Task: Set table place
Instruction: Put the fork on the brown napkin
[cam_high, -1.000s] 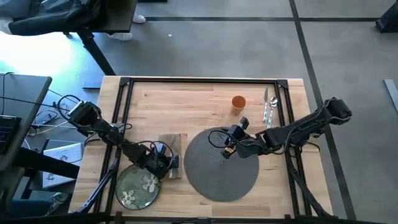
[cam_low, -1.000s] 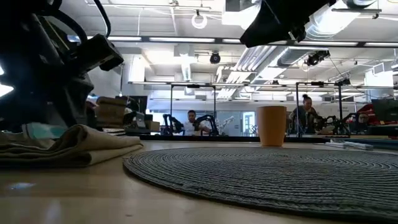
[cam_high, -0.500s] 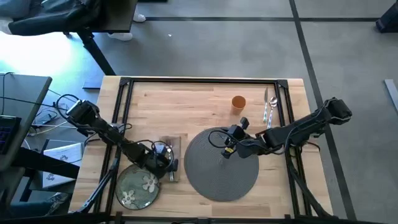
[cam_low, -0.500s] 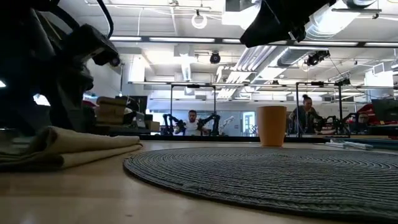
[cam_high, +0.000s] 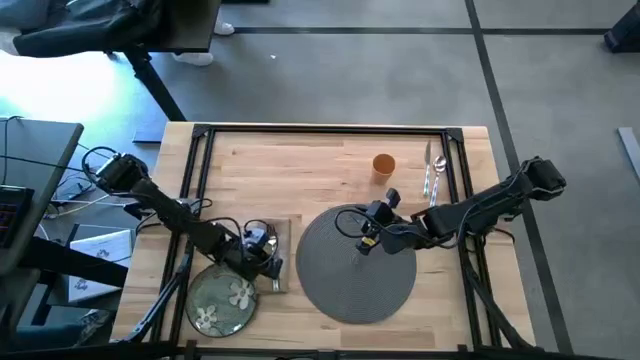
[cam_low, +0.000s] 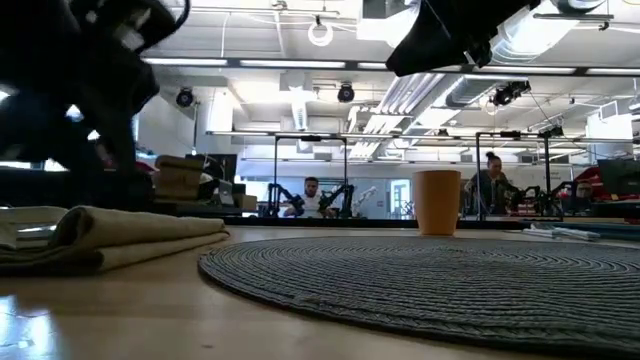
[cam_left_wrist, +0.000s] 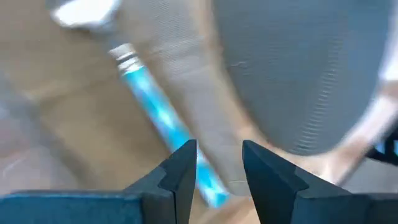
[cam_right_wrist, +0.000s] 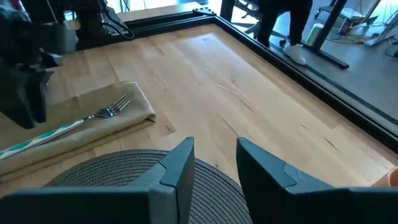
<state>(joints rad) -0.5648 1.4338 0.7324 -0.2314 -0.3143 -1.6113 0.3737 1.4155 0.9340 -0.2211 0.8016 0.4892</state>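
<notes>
On the light-wood table a folded tan napkin lies left of the round dark-grey placemat. A fork with a teal handle rests along the napkin. My left gripper hangs open just above the handle's end; in the right wrist view it stands clear of the fork. The green flowered plate sits at the near left. My right gripper hovers open over the placemat's far part. The orange cup stands at the far right.
A knife and spoon lie beside the table's black frame at the far right. Bare wood stretches across the far half of the table. People sit in the room beyond the cup.
My left gripper has risen from the napkin and drawn back a little toward the far edge. The napkin's raised fold has settled flatter. My right gripper has kept still.
</notes>
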